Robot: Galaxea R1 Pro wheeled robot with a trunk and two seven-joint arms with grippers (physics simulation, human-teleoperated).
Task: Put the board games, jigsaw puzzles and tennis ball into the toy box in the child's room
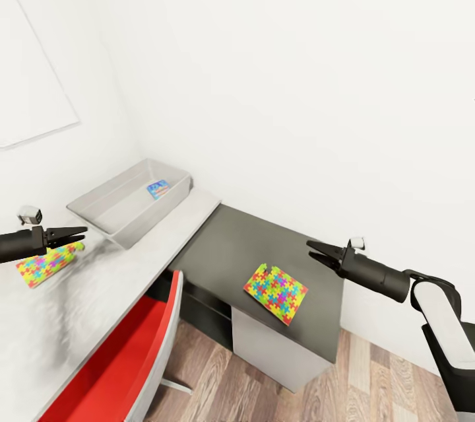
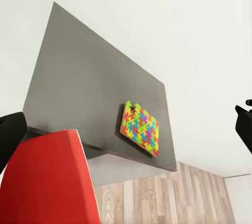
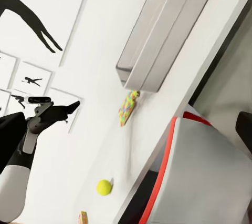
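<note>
Puzzles apart, one on each surface.
Head view: the left gripper (image 1: 79,233), jaws wide open and empty, hung over a bright multicoloured jigsaw puzzle (image 1: 47,263) on the glossy white-grey worktop (image 1: 132,263); the shallow light grey toy box (image 1: 115,207) held a small bluish board game (image 1: 158,189); the right gripper (image 1: 315,251) had its jaws parted. Left wrist view: a second jigsaw puzzle (image 2: 140,128) lay on the dark grey side unit (image 2: 79,87). Right wrist view: a yellow-green tennis ball (image 3: 104,187) sat on the worktop.
</note>
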